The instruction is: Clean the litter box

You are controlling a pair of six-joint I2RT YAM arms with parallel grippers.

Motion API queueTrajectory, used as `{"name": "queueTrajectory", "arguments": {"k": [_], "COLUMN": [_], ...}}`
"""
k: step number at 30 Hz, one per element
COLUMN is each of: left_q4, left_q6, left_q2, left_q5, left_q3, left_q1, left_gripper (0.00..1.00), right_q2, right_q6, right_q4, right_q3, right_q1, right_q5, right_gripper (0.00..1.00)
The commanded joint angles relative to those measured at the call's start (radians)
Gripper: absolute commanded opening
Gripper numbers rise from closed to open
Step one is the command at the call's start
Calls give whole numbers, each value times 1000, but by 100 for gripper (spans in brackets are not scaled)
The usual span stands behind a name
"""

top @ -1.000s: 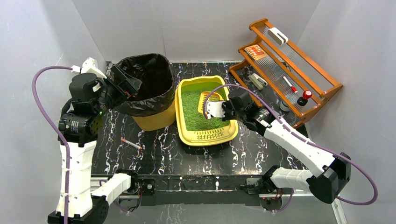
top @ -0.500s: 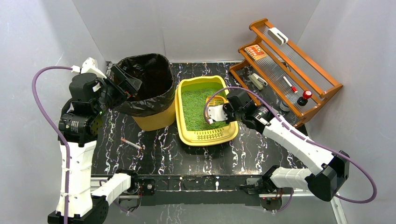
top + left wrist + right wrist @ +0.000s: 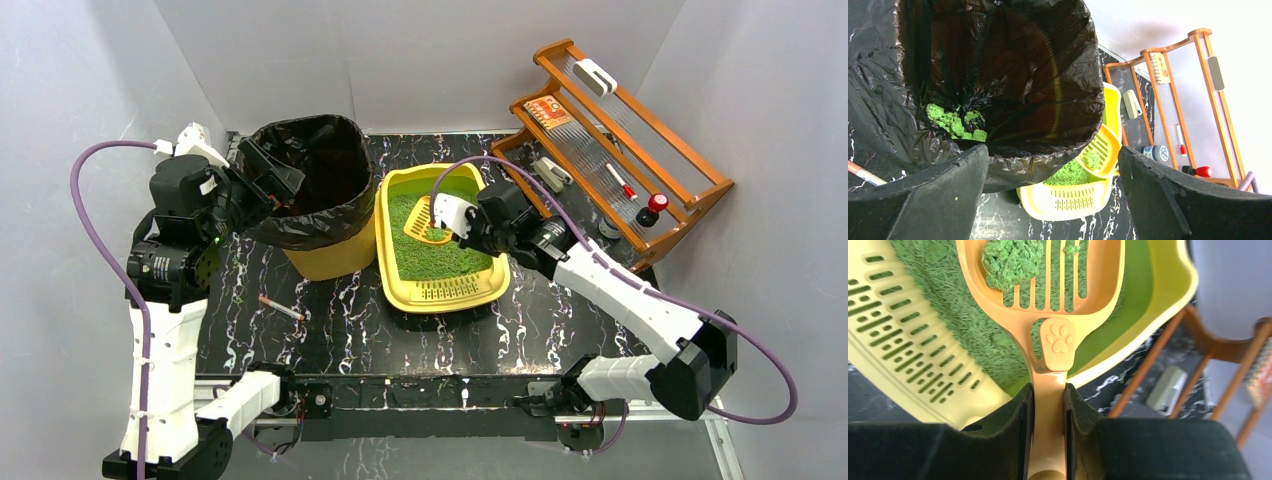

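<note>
The litter box (image 3: 440, 293) is a shallow yellow tray of green litter (image 3: 430, 258) at the table's middle, its slotted grate (image 3: 898, 340) at the near end. My right gripper (image 3: 447, 226) is shut on the handle of an orange slotted scoop (image 3: 1048, 290), which hangs over the litter with a green clump (image 3: 1013, 260) in its bowl. The left gripper (image 3: 265, 178) stands open at the left rim of the bag-lined bin (image 3: 310, 195). From the left wrist view, the left gripper (image 3: 1052, 165) frames the bin's inside, the litter box (image 3: 1068, 200) and the scoop (image 3: 1100, 150).
Green clumps (image 3: 953, 122) lie at the bottom of the black bag (image 3: 998, 75). A wooden rack (image 3: 610, 150) with small items stands at the back right, close to the tray's right side. A thin pen-like stick (image 3: 282, 308) lies on the black marbled table, near left.
The right gripper has shifted the scoop a little to the left, a clump now showing in its bowl. The left arm has not moved.
</note>
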Motion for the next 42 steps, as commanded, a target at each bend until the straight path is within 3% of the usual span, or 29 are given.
{"name": "queueTrajectory", "arguments": {"k": [1,7,10,15,22,42], "left_q4": [-5,-28,-30,-21,-2,0], "left_q6": [2,-13,-10,-10,-15,-16], "left_q2": [-5,4,5,9,6,-15], "left_q5": [-19,-78,-83,-45,-33,5], "left_q3": [18,15,20,9,-3,-25], "left_q1": [-4,-4,-4,-4,-4,-4], "left_gripper": [98,98,98,98,98,98], "right_q2": [24,40,14,-1,-78,-17], "right_q6": [215,252,249,165,47,-14], "right_q4": [-11,-94,-60,-90,-38,-88], "right_q3": [82,179,153,139,140,416], "right_q1": [-4,-6,-5,-3,-4,7], "right_q5": [-31,-35,-82,17,37,-4], "right_gripper": [0,0,0,0,0,0]}}
